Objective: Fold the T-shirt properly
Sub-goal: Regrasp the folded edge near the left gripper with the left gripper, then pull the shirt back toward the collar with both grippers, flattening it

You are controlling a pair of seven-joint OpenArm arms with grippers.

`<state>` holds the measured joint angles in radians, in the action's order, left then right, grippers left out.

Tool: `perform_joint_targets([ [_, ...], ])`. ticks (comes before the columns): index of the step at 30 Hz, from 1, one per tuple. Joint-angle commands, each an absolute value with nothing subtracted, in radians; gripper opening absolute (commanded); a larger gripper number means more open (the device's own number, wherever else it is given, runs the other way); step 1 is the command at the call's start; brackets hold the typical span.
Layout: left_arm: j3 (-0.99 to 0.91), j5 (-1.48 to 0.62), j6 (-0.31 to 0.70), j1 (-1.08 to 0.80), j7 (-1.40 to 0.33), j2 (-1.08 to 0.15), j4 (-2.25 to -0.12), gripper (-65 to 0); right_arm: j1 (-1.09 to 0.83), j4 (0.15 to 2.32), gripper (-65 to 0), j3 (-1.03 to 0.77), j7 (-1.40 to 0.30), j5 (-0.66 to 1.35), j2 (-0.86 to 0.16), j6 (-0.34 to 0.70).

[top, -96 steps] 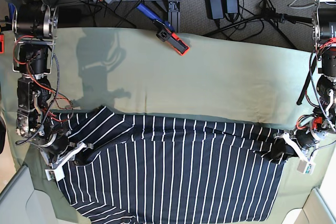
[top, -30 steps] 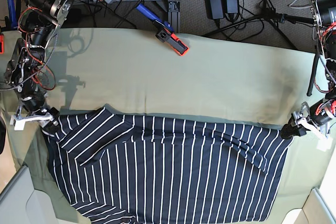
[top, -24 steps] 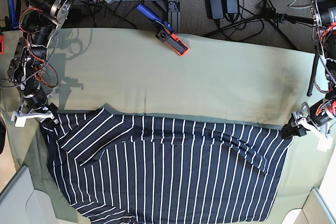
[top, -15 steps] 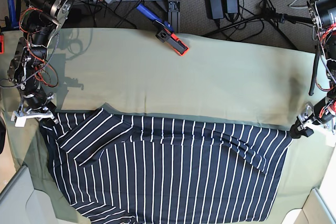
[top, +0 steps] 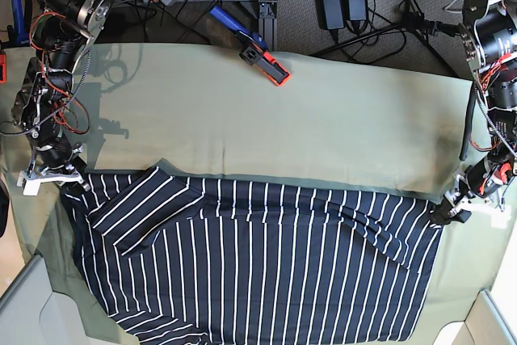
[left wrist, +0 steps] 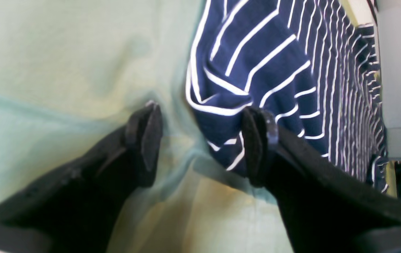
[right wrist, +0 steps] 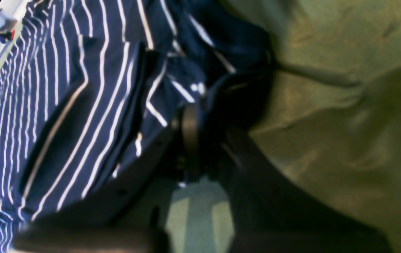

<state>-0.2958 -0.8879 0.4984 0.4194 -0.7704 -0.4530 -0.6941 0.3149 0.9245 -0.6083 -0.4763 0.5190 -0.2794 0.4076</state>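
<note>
The T-shirt (top: 258,260) is soft, light and limp — best held at its corners by the desk (top: 323,119) edges: right gripper (right wrist: 204,119) jaws are clenched on one corner, left gripper (left wrist: 200,140) jaws are spread around another.

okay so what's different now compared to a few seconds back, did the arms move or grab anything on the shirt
Both arms drew outward to the T-shirt's upper corners. The right gripper has closed on the corner by the folded sleeve. The left gripper stands open at the opposite corner, one finger against the fabric. The shirt itself lies much as before on the green cloth; the orange clamp has not moved.
</note>
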Motion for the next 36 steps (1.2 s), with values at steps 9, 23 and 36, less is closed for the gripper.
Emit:
perform_joint_targets([
  [9,-0.296,-0.897,0.509,0.482,-0.796,-0.443,-0.706,-25.9,0.326,0.938,-65.0,-0.608,-0.456,0.530,-0.296,0.416],
  [23,-0.296,-0.871,0.513,0.493,-0.783,-0.430,-0.727,-44.0,0.324,0.938,-65.0,-0.607,-0.457,0.530,-0.296,0.416],
  [36,-0.295,-0.883,0.679,0.495,-0.871,-0.430,-0.832,-65.0,0.324,0.939,-65.0,-0.607,-0.526,0.570,-0.297,0.417],
])
